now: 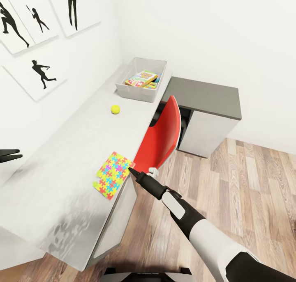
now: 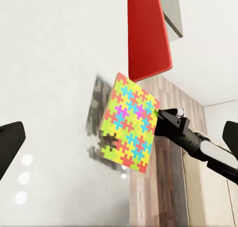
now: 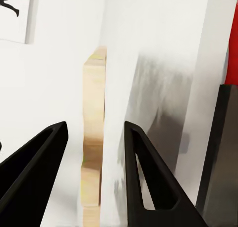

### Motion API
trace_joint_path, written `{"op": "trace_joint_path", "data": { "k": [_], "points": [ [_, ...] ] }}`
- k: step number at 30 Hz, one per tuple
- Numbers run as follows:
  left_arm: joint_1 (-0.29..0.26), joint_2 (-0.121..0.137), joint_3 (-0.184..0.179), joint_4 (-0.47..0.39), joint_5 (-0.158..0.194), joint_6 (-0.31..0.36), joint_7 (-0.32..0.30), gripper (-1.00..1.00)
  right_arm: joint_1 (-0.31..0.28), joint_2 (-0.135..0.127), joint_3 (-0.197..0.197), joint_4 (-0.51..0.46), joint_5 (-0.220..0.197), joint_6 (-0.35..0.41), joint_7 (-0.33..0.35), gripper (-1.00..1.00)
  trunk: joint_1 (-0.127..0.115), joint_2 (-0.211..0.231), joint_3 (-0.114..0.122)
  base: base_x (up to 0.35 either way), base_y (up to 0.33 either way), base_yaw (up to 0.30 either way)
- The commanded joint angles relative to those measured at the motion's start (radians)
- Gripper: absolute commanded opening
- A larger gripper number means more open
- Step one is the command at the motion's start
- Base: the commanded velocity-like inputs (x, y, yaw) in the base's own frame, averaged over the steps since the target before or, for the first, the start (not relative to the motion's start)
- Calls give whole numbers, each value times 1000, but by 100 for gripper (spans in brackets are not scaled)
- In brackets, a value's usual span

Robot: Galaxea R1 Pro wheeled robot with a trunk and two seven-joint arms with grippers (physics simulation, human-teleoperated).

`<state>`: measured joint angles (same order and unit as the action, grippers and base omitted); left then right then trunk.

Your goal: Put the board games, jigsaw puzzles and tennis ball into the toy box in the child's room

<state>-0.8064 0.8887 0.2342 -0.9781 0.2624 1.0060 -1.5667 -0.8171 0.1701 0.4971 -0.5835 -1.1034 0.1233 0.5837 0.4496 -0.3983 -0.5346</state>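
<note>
Head view: the jigsaw puzzles (image 1: 114,174) are seen held up over the table (image 1: 61,159) edge, with the right gripper (image 1: 131,170) at their corner.

Left wrist view: the left gripper (image 2: 119,138) is held spread over the table, away from the puzzles.

Right wrist view: the puzzles' thin edge is seen between the fingers (image 3: 148,172), already held.

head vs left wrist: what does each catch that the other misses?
Head alone: the toy box with a board game inside, the tennis ball on the table, silhouette prints on the wall. Left wrist alone: a close view of the left gripper, its fingers spread wide above the table. Both: the jigsaw puzzle at the table edge, the right gripper at that puzzle, the red chair.
</note>
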Motion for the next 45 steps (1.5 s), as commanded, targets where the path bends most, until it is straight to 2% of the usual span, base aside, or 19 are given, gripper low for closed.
{"op": "trace_joint_path", "data": {
  "k": [1, 8, 16, 23, 30, 45],
  "points": [
    [0, 0, -2, -1, 0, 12, -4, 100, -1, 0, 1, 1, -11, 7, 3, -100, 0, -2, -1, -68, 0, 0],
    [0, -3, -26, -3, 0, 21, -4, 100, -1, -3, 1, 1, -10, 7, 4, -100, 0, -2, -1, -19, 0, 0],
    [0, -23, -52, -4, 0, 22, -4, 100, -2, -3, 1, 1, -10, 6, 5, -100, 0, -2, -1, -34, 0, -49],
    [0, -36, -55, -4, 0, 22, -4, 100, -1, -2, 3, 1, -9, 6, 5, -100, 0, -2, 0, -157, 0, -71],
    [0, -37, -55, -4, 0, 22, -4, 100, -1, 0, 4, 1, -9, 7, 5, -100, 0, -2, 0, -45, 0, -2],
    [0, -38, -55, -4, 0, 22, -4, 100, -2, -1, 6, 1, -9, 7, 6, -100, 0, -2, 0, -256, 0, -1]
  ]
}}
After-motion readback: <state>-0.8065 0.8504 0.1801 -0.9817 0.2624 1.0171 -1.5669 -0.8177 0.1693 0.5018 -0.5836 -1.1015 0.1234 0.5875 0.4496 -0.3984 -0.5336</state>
